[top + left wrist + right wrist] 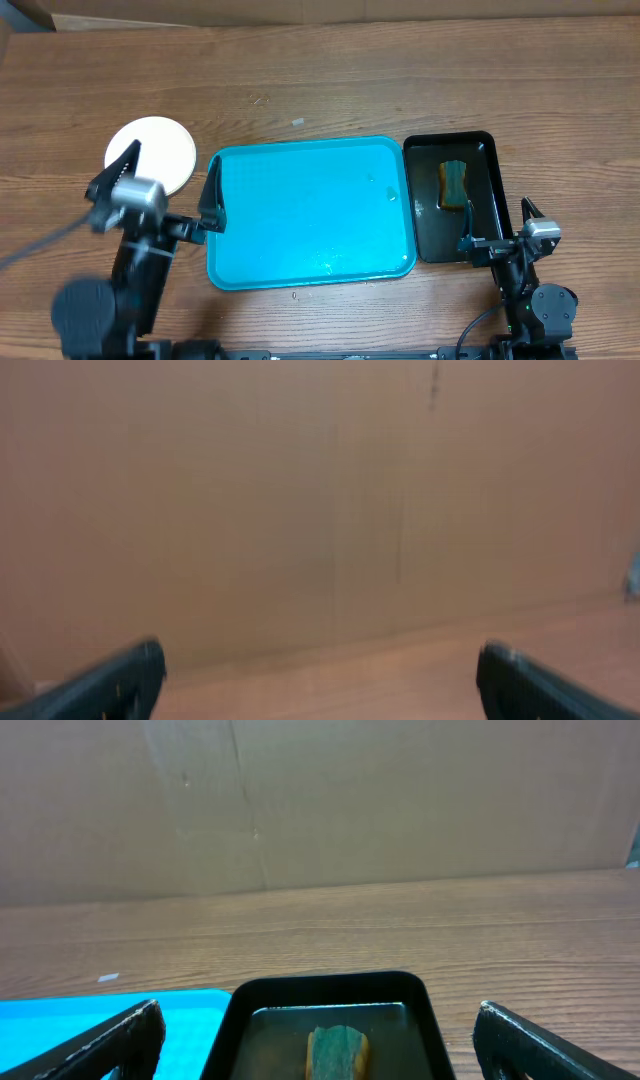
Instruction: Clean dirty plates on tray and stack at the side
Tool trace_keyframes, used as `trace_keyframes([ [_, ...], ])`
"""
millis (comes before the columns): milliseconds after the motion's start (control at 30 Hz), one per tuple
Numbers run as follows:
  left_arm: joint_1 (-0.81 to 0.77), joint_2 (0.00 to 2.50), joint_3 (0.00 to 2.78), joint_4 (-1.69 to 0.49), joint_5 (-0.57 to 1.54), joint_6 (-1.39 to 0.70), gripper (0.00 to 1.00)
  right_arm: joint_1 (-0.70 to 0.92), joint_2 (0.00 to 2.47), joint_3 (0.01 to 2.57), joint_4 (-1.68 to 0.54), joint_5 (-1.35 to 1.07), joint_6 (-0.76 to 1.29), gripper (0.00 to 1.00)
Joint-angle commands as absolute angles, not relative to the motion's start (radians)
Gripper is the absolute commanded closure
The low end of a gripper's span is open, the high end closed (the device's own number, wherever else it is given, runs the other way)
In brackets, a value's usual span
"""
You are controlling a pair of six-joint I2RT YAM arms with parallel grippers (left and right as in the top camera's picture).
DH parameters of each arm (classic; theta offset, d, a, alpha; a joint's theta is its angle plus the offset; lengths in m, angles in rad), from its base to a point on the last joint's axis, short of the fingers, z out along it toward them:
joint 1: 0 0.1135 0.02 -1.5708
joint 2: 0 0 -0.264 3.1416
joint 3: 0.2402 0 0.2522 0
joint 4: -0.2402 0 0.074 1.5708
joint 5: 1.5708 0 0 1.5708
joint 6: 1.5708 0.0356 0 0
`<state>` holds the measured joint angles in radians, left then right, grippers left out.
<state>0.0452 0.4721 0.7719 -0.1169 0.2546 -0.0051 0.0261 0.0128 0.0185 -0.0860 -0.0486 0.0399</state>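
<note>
Far left: plates, a white one on top, stacked off the tray, seen from above partly under the outer finger of the left gripper; number in the stack impossible to tell. Jaws there spread wide, gripping nothing, the inner finger over the tray's rim; tray itself bare of plates. Looks like stacking done or nearly so; next, probably just a retreat without nudging the stack. Right: sponge in black tray, just ahead of the right gripper, jaws likewise wide and empty.
</note>
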Motion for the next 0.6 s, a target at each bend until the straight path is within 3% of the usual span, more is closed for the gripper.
trace_keyframes([
  [0, 0.037, 0.374, 0.637, 0.055, 0.262, -0.015, 0.0, 0.021, 0.003, 0.008, -0.08, -0.054, 0.033, 0.0],
  [233, 0.037, 0.226, 0.386, 0.29, 0.251, -0.015, 0.0, 0.021, 0.003, 0.008, -0.08, -0.054, 0.033, 0.0],
  [567, 0.039, 0.07, 0.154, 0.294, 0.175, -0.015, 0.0, 0.021, 0.003, 0.008, -0.08, -0.054, 0.033, 0.0],
])
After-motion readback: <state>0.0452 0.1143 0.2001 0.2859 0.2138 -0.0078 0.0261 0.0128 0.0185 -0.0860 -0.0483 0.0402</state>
